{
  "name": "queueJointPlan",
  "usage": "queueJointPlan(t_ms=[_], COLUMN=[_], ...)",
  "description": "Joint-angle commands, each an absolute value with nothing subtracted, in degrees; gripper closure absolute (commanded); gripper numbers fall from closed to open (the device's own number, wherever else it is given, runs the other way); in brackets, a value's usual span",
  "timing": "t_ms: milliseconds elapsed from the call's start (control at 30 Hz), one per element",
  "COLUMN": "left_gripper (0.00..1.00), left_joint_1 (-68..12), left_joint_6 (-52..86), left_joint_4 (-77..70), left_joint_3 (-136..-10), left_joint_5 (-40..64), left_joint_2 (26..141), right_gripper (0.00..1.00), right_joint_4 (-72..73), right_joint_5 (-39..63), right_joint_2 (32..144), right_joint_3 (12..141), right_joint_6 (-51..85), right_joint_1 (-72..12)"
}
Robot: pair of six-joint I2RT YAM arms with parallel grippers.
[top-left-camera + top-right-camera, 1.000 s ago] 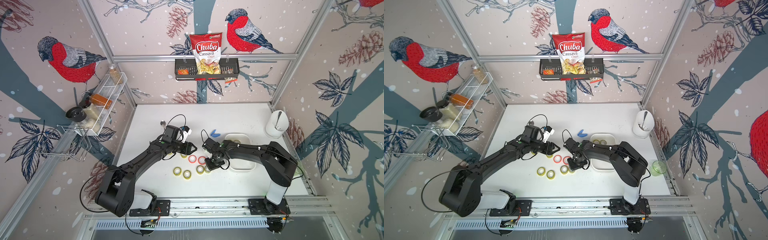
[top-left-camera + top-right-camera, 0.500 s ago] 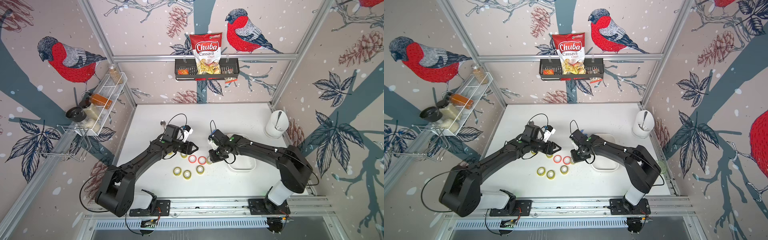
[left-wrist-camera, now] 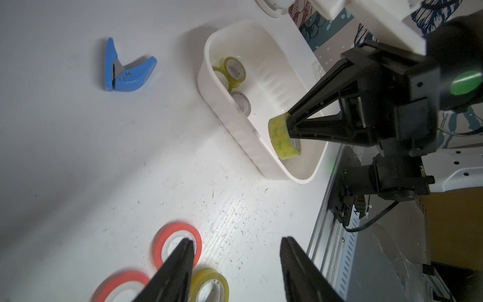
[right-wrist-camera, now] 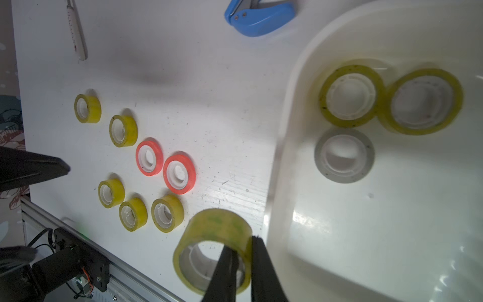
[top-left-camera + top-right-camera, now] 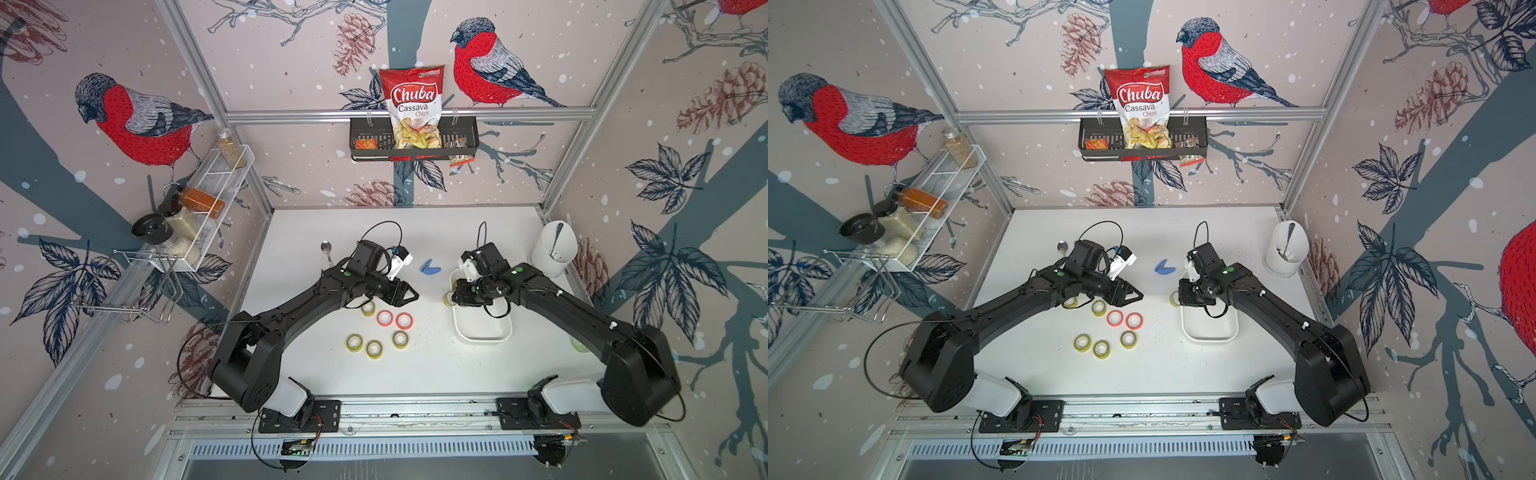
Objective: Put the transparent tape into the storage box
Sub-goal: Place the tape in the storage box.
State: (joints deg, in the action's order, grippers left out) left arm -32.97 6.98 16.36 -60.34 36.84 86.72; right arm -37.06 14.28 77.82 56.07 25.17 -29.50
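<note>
My right gripper [image 5: 453, 297] [image 4: 244, 241] is shut on the wall of a yellowish transparent tape roll [image 4: 214, 230] [image 3: 281, 137]. It holds the roll raised at the left rim of the white storage box [image 5: 482, 341] [image 5: 1208, 340] [image 4: 281, 162]. Three tape rolls [image 4: 350, 96] lie inside the box at its far end. Several more yellowish rolls [image 5: 374, 349] and two red ones [image 5: 385, 318] lie on the table between the arms. My left gripper [image 5: 415, 293] [image 3: 236, 243] hovers open above the red rolls, holding nothing.
A blue tape cutter [image 5: 430, 267] lies behind the rolls, and a spoon [image 5: 327, 249] lies at the back left. A tall white cup [image 5: 555, 249] stands right of the box. A black basket [image 5: 413, 145] hangs on the back wall.
My right gripper has lifted a transparent tape roll from the group on the table and carried it right to the box's left rim. The left arm has moved a little to the right and up.
</note>
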Motion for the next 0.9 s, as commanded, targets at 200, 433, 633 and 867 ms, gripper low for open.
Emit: queueJointPlan(t_ms=[200,433,633,867], left_gripper=[0.43,0.43,0.43,0.43], left_joint_1=[-34.0,-34.5,-34.5,-34.5], left_joint_6=[3.8,1.6,1.0,-0.1], left_joint_4=[18.3,19.9,18.2,18.0], left_joint_3=[-67.9,-73.1,-72.2,-70.5], left_joint_5=[39.1,39.8,40.4,39.2], left_joint_2=[91.6,95.9,96.8,95.8], right_gripper=[0.86,0.86,0.86,0.86], right_joint_4=[-41.1,-40.1,-38.2,-35.4], right_joint_5=[11.7,9.2,6.8,6.0], right_joint_2=[73.5,76.9,82.1,87.1], right_joint_3=[50.0,50.2,53.3,53.9], right_joint_6=[21.6,20.0,21.9,23.4], right_joint_1=[-17.6,-13.3,-13.3,-13.2])
